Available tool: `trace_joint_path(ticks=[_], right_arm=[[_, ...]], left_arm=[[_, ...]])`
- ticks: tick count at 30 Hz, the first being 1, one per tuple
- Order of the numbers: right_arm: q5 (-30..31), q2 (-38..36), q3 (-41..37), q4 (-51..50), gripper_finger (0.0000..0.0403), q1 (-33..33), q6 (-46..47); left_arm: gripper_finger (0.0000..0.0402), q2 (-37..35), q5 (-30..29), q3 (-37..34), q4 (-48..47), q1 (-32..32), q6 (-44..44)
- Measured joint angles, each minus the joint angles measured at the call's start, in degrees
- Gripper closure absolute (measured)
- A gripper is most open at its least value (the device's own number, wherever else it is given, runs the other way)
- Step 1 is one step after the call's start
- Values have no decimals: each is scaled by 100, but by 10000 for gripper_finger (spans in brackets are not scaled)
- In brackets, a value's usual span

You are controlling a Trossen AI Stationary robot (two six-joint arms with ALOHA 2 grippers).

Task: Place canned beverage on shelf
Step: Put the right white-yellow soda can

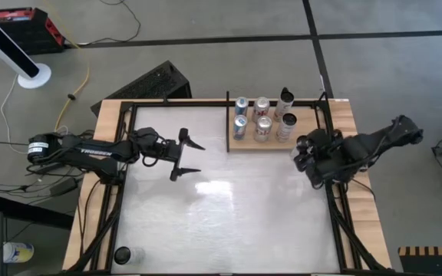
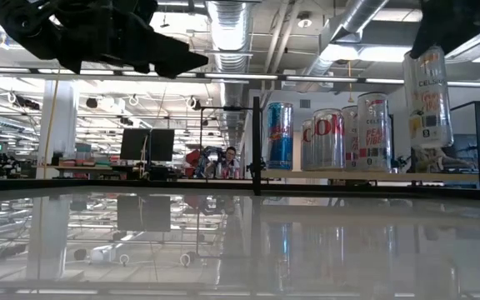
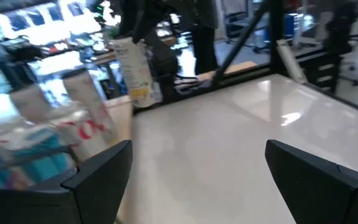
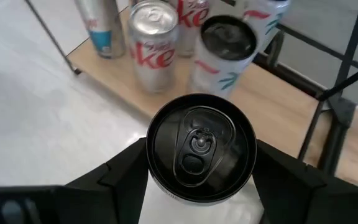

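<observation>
Taking the shelf [image 1: 313, 132] as the landmark, the left tool [image 1: 188, 154] hovers well to its left over the glossy white surface [image 1: 229, 222], fingers spread wide with nothing between them, and looks to be waiting. On the shelf itself, a tan wood panel inside thin black rails at the far side of the surface, stand several cans: a blue one [image 2: 279, 136] at the left end, then silver cola cans [image 2: 327, 138], then a red-lettered can [image 2: 373, 132], with tall white slim cans [image 4: 232, 53] toward the right. Just off the shelf's right front corner, the right tool [image 4: 201, 163] pinches the task's can [image 4: 202, 147] by its sides just below the black lid, so the can hangs upright in the air, above the level of the standing cans and not yet over bare wood. It is a tall slim white can with a pull tab; by its look it is stiff but thin-walled, smooth and likely slippery, and fairly heavy if full, so a firm hold on the upper body, squeezing across the round wall without denting it, seems the right place. Being narrow, it would tip easily if set down tilted or bumped against its neighbours; the open wood at the shelf's right end looks like the spot for it.
</observation>
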Motion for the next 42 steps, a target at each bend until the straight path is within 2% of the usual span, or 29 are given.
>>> trace_joint_path(ticks=[5, 16, 23, 29, 33, 42], right_arm=[[5, -343, 0, 5, 135, -629, -737], [7, -620, 0, 30, 135, -2033, -1674], [-75, -627, 0, 602, 135, -2977, -2583], [-389, -628, 0, 1245, 135, -3987, -3709], [-628, -833, -93, 1599, 135, -4672, -4269], [-1919, -1413, -1134, 3573, 135, -6224, -5785]], left_arm=[[49, 0, -253, 75, 5, 4, 220], [49, 0, -237, 98, -2, 164, 236], [49, 0, -232, 98, -91, 177, 315], [49, 0, -175, 98, -219, 177, 367], [49, 0, 67, 98, -222, 177, 367], [49, 0, 116, 98, -311, 177, 398]])
